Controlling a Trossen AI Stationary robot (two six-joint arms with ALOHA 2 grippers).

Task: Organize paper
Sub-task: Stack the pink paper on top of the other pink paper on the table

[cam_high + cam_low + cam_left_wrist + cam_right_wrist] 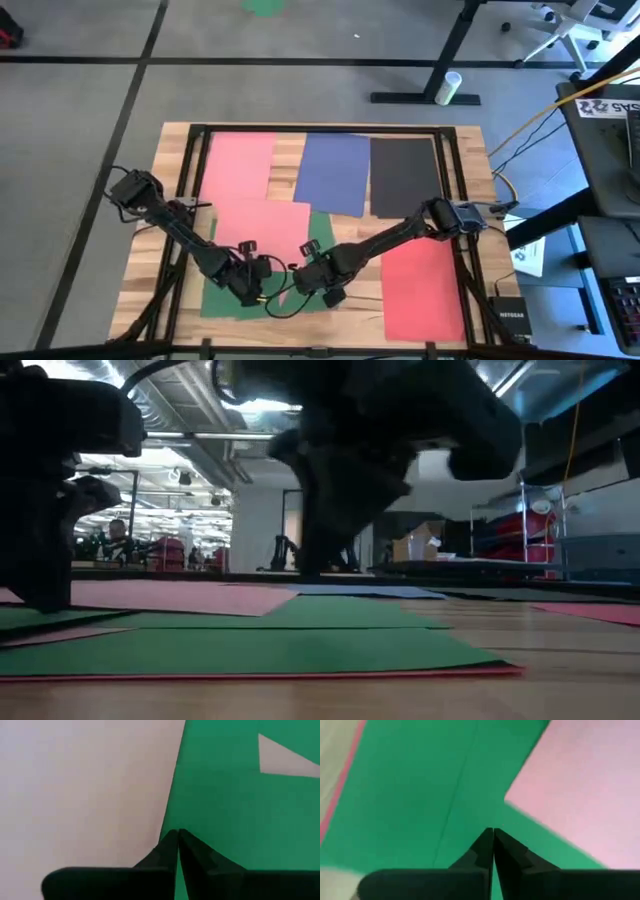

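Observation:
Paper sheets lie flat on the wooden table (470,150): a pink one (240,165), a blue one (335,172) and a black one (403,177) along the far side, a red one (422,290) near right. A second pink sheet (262,235) overlaps green sheets (228,298) near the front. My left gripper (250,285) is shut, its tips at that pink sheet's edge (170,810) over the green (235,805). My right gripper (318,282) is shut over green paper (420,785), beside a pink corner (507,800). My left gripper points down with shut fingers (165,847) at the pink sheet's edge where it lies on the green. In the low view it reaches down to the sheets (45,605). My right gripper points down with shut fingers (482,845) on the green sheet; whether they touch, I cannot tell.
A dark frame rail (185,160) runs around the tabletop. A small white printed sheet (527,255) and a black box (510,315) sit off the table's right side. Bare wood (355,320) shows between the green and red sheets.

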